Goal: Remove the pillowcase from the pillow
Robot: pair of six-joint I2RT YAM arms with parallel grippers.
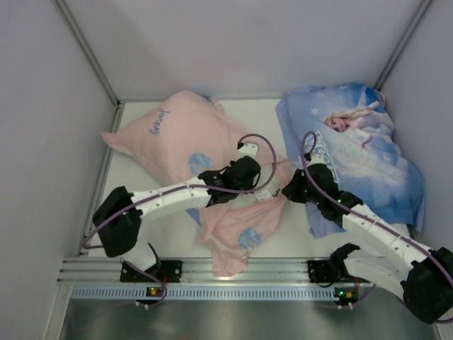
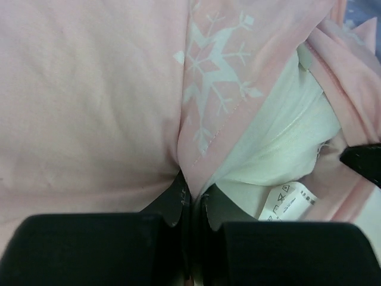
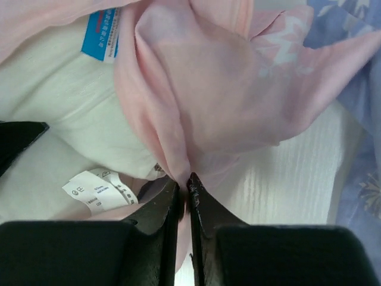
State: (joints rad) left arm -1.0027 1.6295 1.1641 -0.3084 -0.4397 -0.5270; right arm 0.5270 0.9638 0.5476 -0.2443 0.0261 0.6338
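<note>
Pillowcase [image 1: 177,134], pink side up, lies left-centre on the table [image 1: 131,170], its open end bunched toward the middle, with the white pillow [image 2: 280,149] showing in the opening (care tag [image 2: 286,199] visible). Left gripper [image 2: 191,193] jaws are pinched tight on the pink hem by the snowflake print. Right gripper [image 3: 183,185] jaws are likewise clamped on a pink fold nearby; a blue Elsa pillow [image 1: 361,149] sits at right.

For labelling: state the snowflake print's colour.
The snowflake is white on the pink pillowcase; left wrist view shows it best.
</note>
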